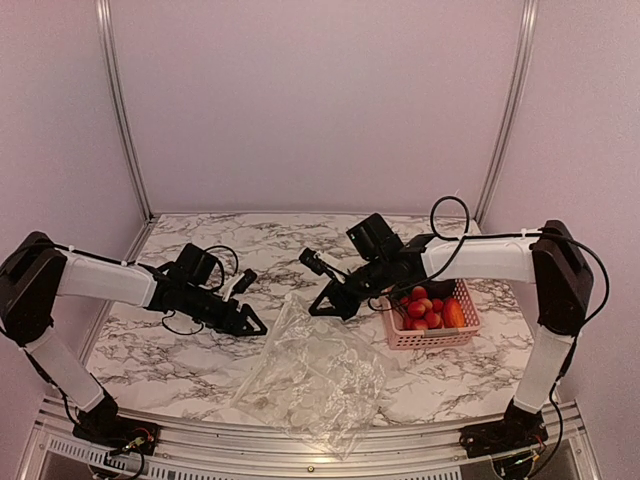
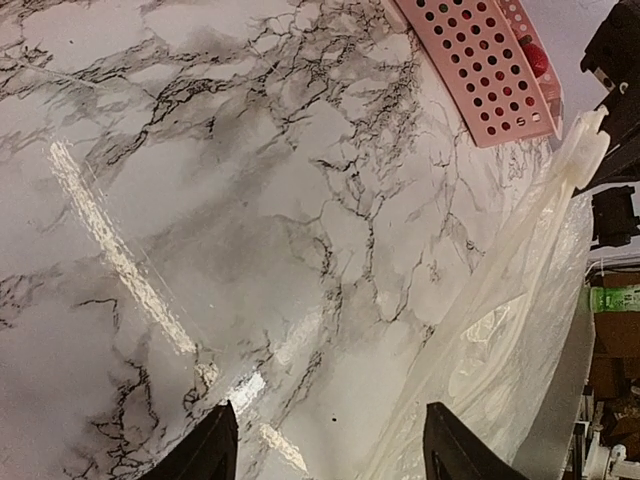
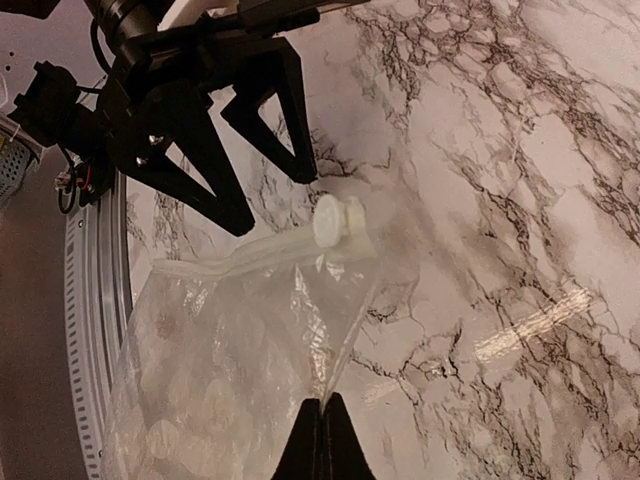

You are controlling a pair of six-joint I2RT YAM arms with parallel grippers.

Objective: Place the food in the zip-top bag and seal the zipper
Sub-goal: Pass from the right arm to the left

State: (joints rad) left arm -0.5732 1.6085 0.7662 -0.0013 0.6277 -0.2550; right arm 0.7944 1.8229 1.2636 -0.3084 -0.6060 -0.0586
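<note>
The clear dotted zip-top bag (image 1: 315, 370) is held up over the marble table, mouth towards the grippers. Its whitish zipper (image 3: 250, 255) ends in a white slider (image 3: 335, 220). My right gripper (image 3: 323, 445) is shut on the bag's side edge just below the zipper; in the top view it (image 1: 328, 303) sits at the bag's far corner. My left gripper (image 2: 330, 450) is open and empty, just left of the bag (image 2: 510, 330), over bare marble; it also shows in the top view (image 1: 255, 325). The food, red pieces (image 1: 418, 308) and an orange carrot (image 1: 453, 315), lies in the pink basket (image 1: 470, 335).
The pink slotted basket (image 2: 480, 70) stands right of the bag, under the right arm. The table's metal front edge (image 1: 300, 450) runs below the bag's near end. Pink walls enclose the back and sides.
</note>
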